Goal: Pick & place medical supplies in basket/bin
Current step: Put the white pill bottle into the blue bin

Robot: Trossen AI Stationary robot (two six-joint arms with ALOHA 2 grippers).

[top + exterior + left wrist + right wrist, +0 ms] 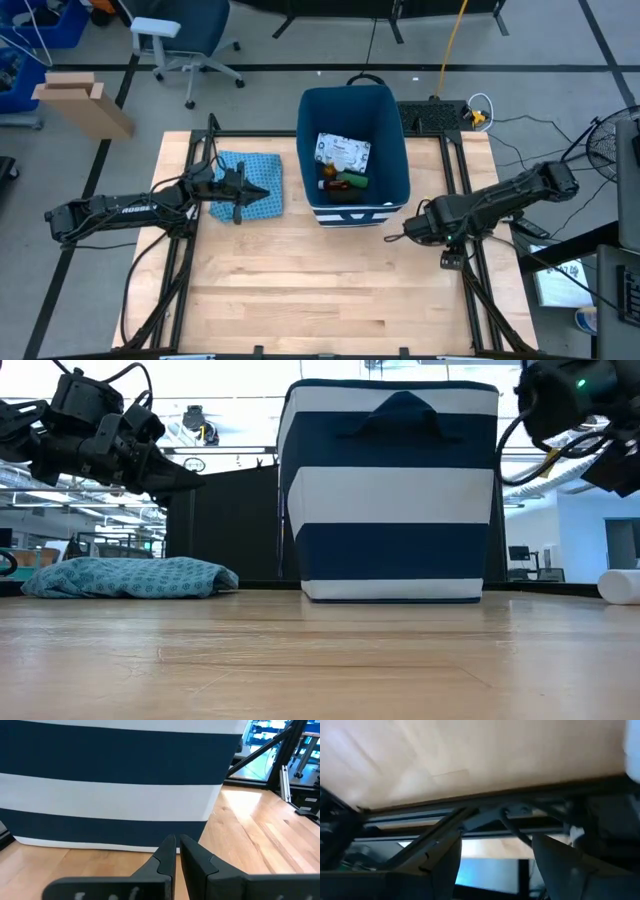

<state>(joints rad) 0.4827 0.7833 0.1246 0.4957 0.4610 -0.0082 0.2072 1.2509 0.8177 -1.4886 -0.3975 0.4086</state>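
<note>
The dark-blue bin (355, 150) stands at the table's far middle, its white-striped short side (390, 490) facing the near edge. Inside lie a flat white packet (343, 152), a green cylinder (353, 181), a dark bottle with an orange label (328, 172) and a bit of red (338, 188). My left gripper (265, 192) hovers shut above the light blue cloth, left of the bin, pointing at the bin's striped wall (115, 795); its shut fingertips (177, 842) hold nothing. My right gripper (392, 238) is open just right of the bin's near corner, above the table.
The light blue patterned cloth (250, 185) lies bunched on the table left of the bin (130, 577). A white round object (620, 586) shows at the table's right side. Bare wood (320, 290) stretches across the near half. Black frame rails (470, 280) run along both sides.
</note>
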